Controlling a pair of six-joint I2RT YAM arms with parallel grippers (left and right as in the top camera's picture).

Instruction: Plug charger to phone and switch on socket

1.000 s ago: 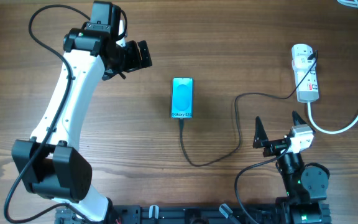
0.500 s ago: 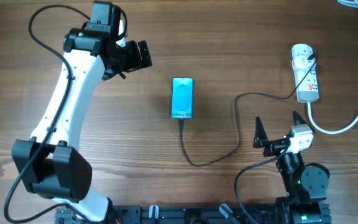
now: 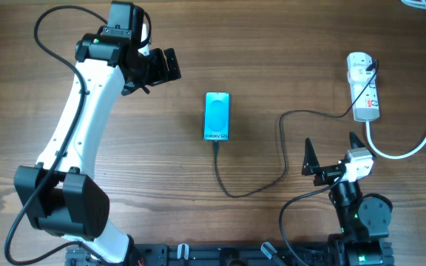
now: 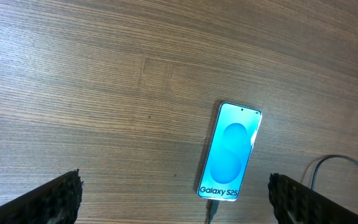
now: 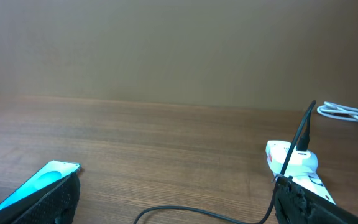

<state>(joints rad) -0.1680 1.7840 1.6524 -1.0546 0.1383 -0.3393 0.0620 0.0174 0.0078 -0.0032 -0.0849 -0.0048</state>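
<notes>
The phone (image 3: 217, 117) lies flat mid-table, cyan screen up, "Galaxy S25" end toward the front. It also shows in the left wrist view (image 4: 230, 151) and at the lower left of the right wrist view (image 5: 36, 182). The charger cable (image 3: 251, 188) runs from the phone's front end, where its tip (image 4: 211, 213) sits at the port, loops right and reaches the white socket (image 3: 363, 86), seen also in the right wrist view (image 5: 293, 159). My left gripper (image 3: 167, 65) is open and empty, back left of the phone. My right gripper (image 3: 330, 154) is open and empty, near the front right.
A thick white cord (image 3: 413, 148) leaves the socket and loops along the table's right edge. The left arm's base stands at the front left, the right arm's base at the front right. Bare wood lies between phone and socket.
</notes>
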